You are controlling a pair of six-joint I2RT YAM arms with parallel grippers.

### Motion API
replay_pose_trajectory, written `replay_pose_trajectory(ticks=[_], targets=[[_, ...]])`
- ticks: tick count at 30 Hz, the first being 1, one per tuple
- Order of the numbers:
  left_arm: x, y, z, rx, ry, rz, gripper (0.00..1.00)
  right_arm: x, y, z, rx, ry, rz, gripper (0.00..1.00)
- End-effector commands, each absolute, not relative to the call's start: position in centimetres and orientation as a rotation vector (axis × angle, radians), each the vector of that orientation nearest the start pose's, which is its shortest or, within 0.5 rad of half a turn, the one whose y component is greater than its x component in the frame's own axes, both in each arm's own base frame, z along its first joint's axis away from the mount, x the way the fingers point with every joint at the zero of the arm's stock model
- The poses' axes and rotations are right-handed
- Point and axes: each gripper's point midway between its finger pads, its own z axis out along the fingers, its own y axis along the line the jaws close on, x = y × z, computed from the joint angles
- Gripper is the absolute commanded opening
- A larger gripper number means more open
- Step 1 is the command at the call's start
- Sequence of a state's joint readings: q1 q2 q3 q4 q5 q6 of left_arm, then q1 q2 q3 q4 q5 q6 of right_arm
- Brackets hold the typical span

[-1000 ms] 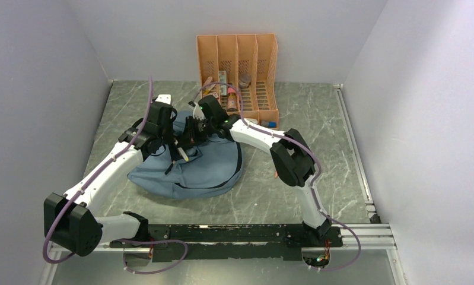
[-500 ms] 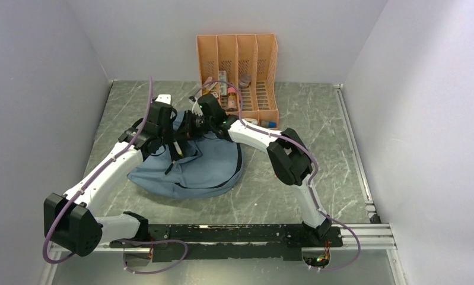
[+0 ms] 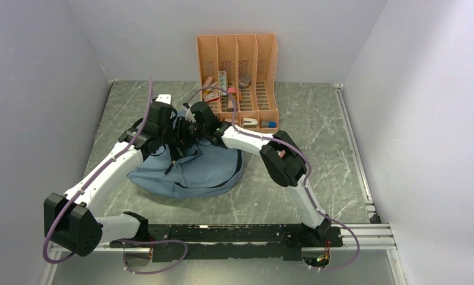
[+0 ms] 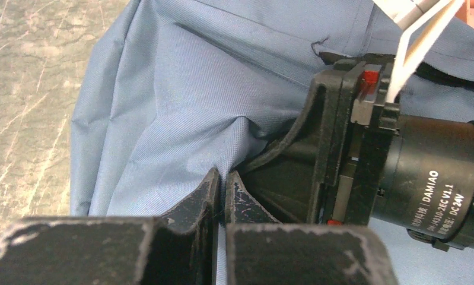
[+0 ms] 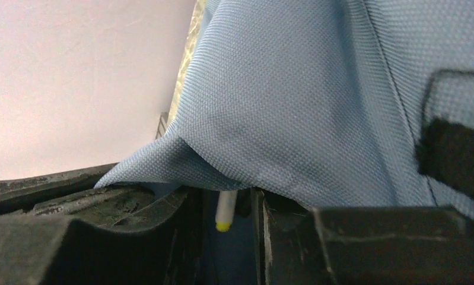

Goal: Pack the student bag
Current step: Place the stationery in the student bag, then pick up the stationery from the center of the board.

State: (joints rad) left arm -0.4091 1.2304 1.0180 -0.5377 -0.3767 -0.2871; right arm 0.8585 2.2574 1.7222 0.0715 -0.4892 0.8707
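Currently pinching a raised fold of the student bag (image 3: 204,169) with the left gripper (image 4: 225,184), jaws pressed together on the blue cloth near the bag's 11 o'clock edge. Spread at the right gripper (image 5: 227,197), with a yellow-tipped white pen (image 5: 225,214) in the gap under a tent of bag fabric, seemingly clear of both fingers. Slumped flat on the table (image 3: 317,119), toward 9 o'clock of its middle. Standing upright at 1 o'clock from the bag, near but apart: orange file organizer (image 3: 237,50).

marble table (image 3: 341,148) w/ student bag (image 3: 204,172), orange organizer (image 3: 264,59)
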Motion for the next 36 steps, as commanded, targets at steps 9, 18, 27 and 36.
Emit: replay_pose_trajectory(ticks=[9,18,27,36], targets=[[33.9,-8.1,19.8,-0.088,2.171,0.058,0.05,33.3,47.4,17.1,-0.358,2.182,1.184,0.34],[34.0,-8.2,19.8,-0.086,2.171,0.056,0.05,36.2,37.6,21.4,-0.273,2.035,0.757,0.34],[33.9,-8.2,19.8,-0.084,2.172,0.056,0.05,38.4,20.4,21.4,0.120,2.038,0.273,0.34],[33.9,-8.3,19.7,-0.081,2.173,0.051,0.05,33.6,12.2,14.5,0.297,2.223,0.028,0.34]])
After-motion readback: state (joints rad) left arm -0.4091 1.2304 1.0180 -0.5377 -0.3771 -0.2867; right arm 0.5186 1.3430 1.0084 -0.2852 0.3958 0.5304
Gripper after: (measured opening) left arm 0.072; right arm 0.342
